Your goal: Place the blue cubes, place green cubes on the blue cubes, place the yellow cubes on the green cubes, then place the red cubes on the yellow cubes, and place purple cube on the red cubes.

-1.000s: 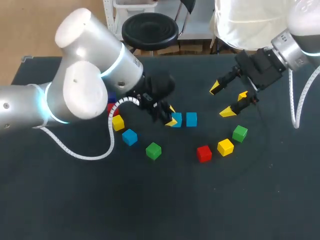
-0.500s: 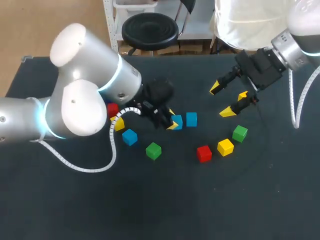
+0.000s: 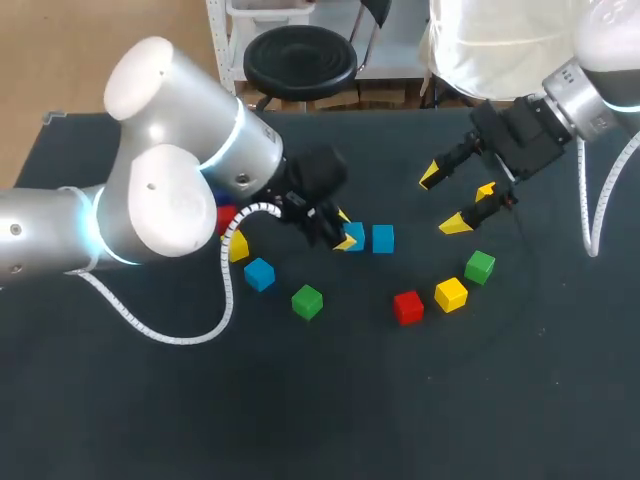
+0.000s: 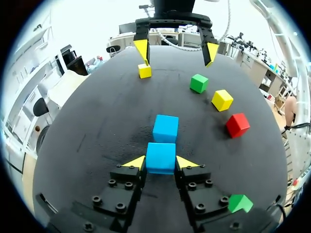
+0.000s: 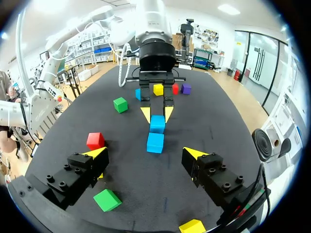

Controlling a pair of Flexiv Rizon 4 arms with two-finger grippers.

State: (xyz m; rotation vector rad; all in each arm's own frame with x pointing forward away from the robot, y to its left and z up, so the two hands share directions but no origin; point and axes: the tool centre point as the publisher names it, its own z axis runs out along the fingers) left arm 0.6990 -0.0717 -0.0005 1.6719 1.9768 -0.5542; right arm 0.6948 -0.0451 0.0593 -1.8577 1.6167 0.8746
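Between the tips of my left gripper (image 4: 161,163) sits a blue cube (image 4: 160,158), pinched from both sides and seemingly down on the table (image 4: 97,126). Its blue twin (image 4: 165,127) is just to the right at three o'clock, almost touching! The danger: if I let go crooked or drag a tip backing off, the cube twists or knocks its twin, and the base goes skew. My right gripper (image 3: 446,200) hangs wide open at two o'clock, well apart.

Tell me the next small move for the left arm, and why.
Probably open the left gripper and lift clear: its fingers appear to press both sides of the nearer blue cube, which looks to rest on the black table in line with the second blue cube.
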